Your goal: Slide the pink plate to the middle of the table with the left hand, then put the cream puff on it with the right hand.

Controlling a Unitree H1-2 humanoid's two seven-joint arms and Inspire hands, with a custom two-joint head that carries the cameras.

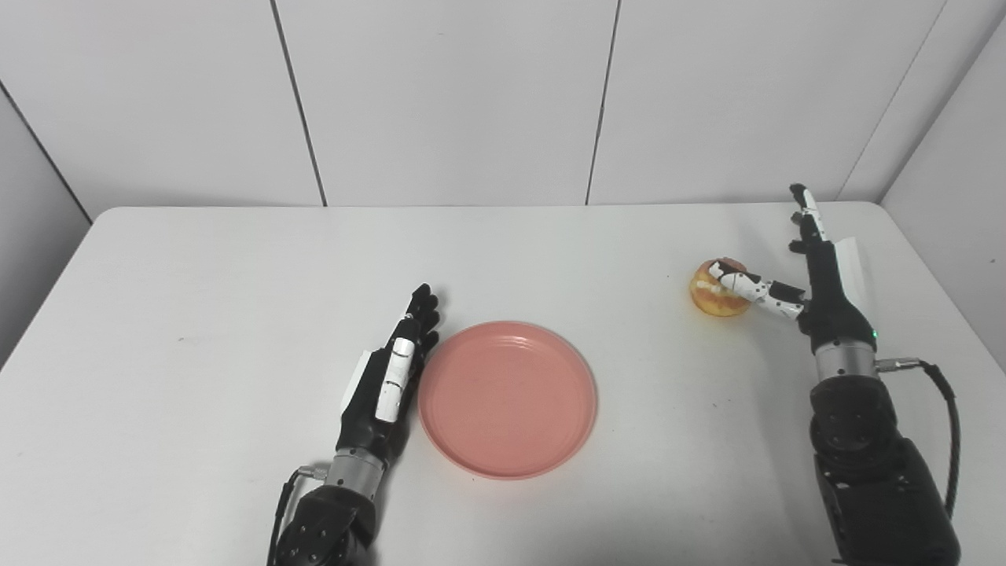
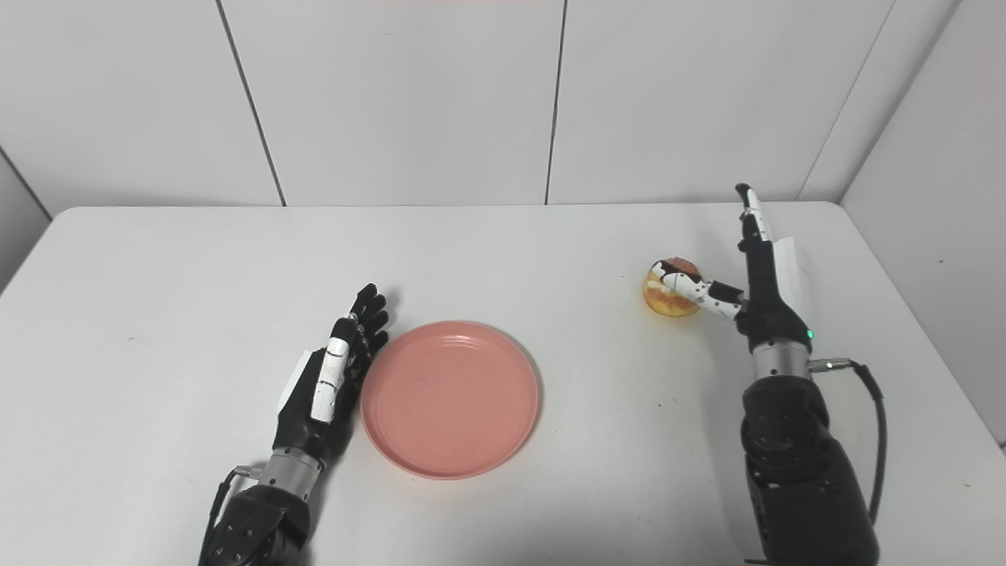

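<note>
The pink plate [image 1: 507, 397] lies empty near the middle of the white table [image 1: 236, 267]. My left hand [image 1: 389, 369] stands on edge and open against the plate's left rim, fingers straight and pointing away from me. The cream puff [image 1: 717, 289], golden with a cream band, sits on the table at the right. My right hand [image 1: 817, 271] stands open just right of it, fingers stretched upward, with the thumb [image 1: 747, 284] reaching across the front of the puff and hovering above it.
White wall panels rise behind the table's far edge. The table's right edge runs close to my right forearm [image 1: 864, 440]. A cable loops off the right wrist [image 1: 947, 409].
</note>
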